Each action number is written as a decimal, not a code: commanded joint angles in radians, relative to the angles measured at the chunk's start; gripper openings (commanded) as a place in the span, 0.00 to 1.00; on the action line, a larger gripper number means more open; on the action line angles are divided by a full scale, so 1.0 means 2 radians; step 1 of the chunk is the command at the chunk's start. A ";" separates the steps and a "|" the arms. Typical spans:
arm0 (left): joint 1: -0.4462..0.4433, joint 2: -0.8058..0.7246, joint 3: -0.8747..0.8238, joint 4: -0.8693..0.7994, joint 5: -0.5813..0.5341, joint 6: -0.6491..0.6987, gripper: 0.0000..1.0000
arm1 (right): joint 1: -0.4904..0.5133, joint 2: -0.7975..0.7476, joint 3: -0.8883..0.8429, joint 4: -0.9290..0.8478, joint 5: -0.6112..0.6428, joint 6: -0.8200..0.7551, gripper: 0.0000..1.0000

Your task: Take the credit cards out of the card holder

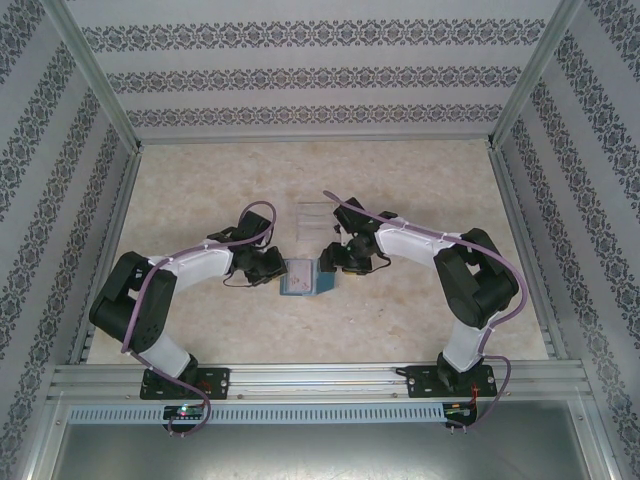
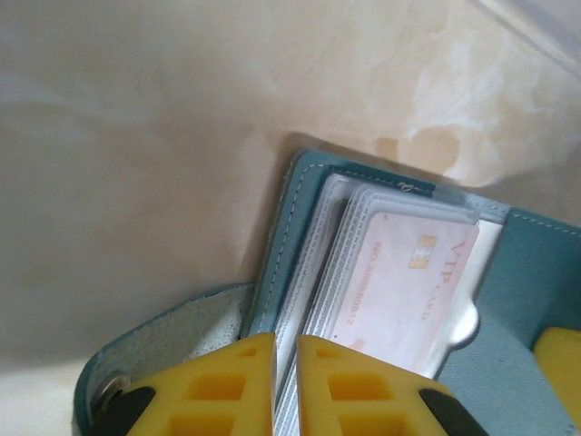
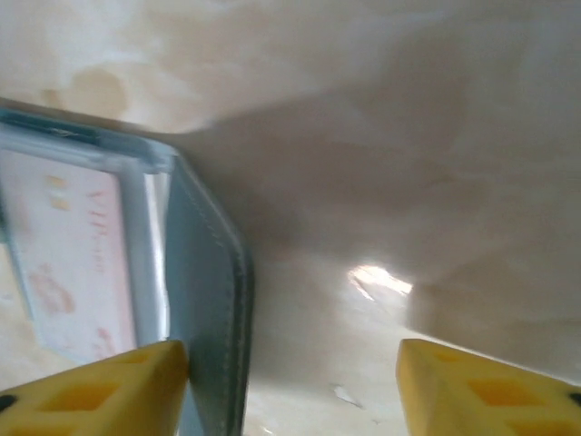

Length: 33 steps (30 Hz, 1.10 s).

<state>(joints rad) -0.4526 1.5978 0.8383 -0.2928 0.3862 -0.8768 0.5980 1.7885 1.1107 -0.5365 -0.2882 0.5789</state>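
Beige marbled table inside a wallpapered box.
Clear plastic tray lies flat mid-table, twd the back. Walls at back, L & R: white w/ grey floral stripes. Alu posts slant up from the back corners. Alu rail spans the near edge, w/ a slotted white strip just below it, then a grey metal sheet at btm.
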 commanded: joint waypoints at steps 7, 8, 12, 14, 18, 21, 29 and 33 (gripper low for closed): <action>-0.005 -0.020 0.021 -0.032 -0.019 -0.013 0.14 | 0.003 0.002 0.010 -0.089 0.166 -0.077 0.88; -0.005 -0.019 0.024 -0.032 -0.018 -0.013 0.14 | 0.004 0.004 0.009 -0.088 0.173 -0.082 0.88; -0.005 -0.007 0.040 -0.038 -0.017 -0.008 0.14 | 0.008 0.018 0.004 -0.071 0.190 -0.099 0.89; -0.005 0.002 0.048 -0.038 -0.017 -0.006 0.14 | 0.011 0.028 0.003 -0.062 0.192 -0.107 0.89; -0.005 0.024 0.061 -0.040 -0.014 -0.003 0.14 | 0.025 0.038 0.004 -0.047 0.193 -0.121 0.89; -0.005 0.040 0.067 -0.037 -0.006 -0.001 0.13 | 0.033 0.038 0.004 -0.039 0.188 -0.124 0.89; -0.005 0.057 0.041 -0.027 -0.004 0.000 0.11 | 0.037 0.027 -0.013 -0.030 0.187 -0.115 0.89; -0.005 0.062 0.035 -0.033 -0.009 0.004 0.10 | 0.036 0.021 -0.024 -0.034 0.217 -0.114 0.98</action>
<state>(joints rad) -0.4526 1.7050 0.9257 -0.3344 0.3725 -0.8867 0.6590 1.8153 1.1072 -0.5835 0.0723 0.3595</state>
